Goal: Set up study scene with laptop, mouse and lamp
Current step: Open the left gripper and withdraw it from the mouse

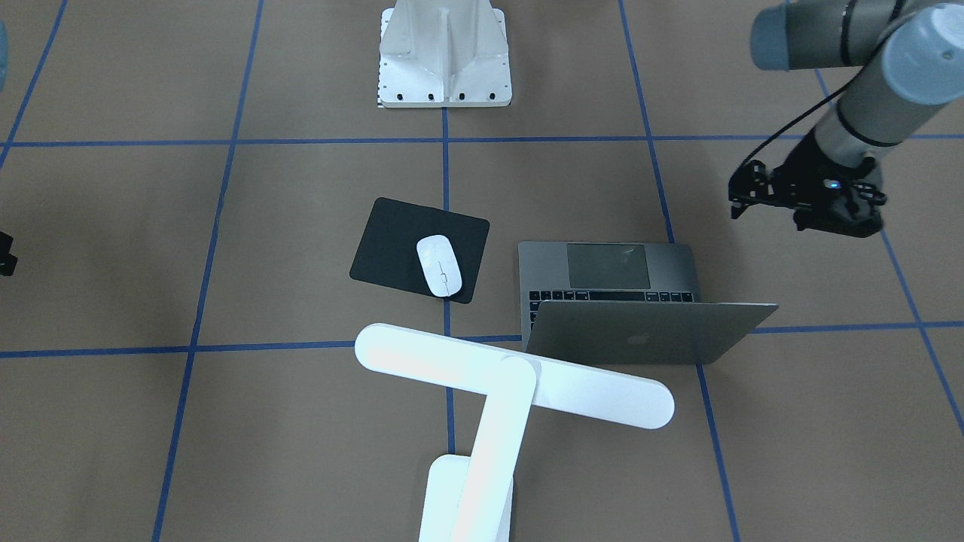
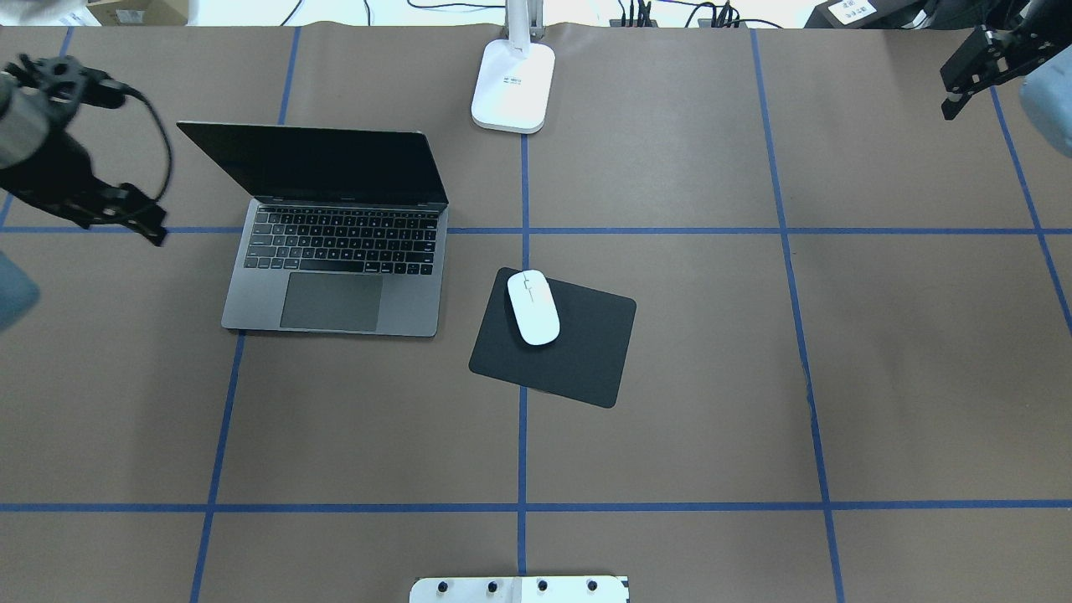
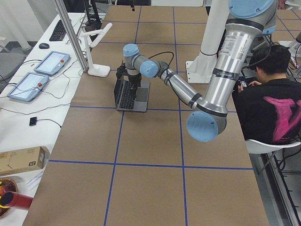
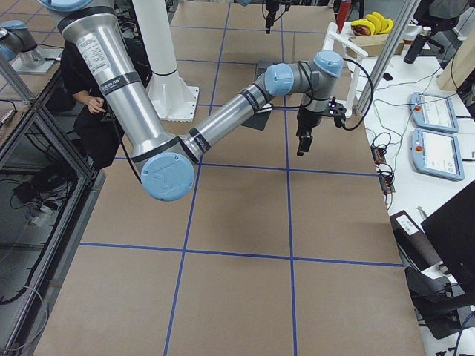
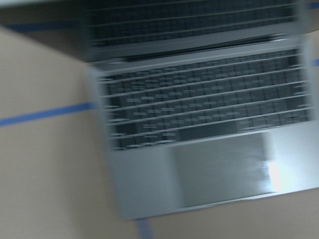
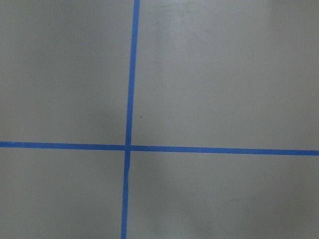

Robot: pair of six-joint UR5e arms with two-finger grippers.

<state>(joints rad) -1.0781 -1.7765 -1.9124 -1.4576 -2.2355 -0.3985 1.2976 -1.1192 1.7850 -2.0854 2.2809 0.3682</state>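
Note:
The laptop (image 2: 335,251) stands open left of the table's middle, with a dark screen; its lid with the logo faces the front camera (image 1: 648,335). It fills the blurred left wrist view (image 5: 199,124). The white mouse (image 2: 533,307) lies on a black pad (image 2: 578,352) right of the laptop. The lamp's base (image 2: 513,84) stands at the far edge; its glowing bar head (image 1: 512,374) reaches over the table. My left gripper (image 2: 155,224) hovers left of the laptop, open and empty. My right gripper (image 2: 950,88) is raised at the far right, open and empty.
A white flanged metal pedestal (image 1: 444,56) stands at the robot's edge of the table. Blue tape lines cross the brown table (image 6: 128,147). A seated person (image 3: 273,94) is beside the table. Tablets and cables (image 3: 35,75) lie past the far edge.

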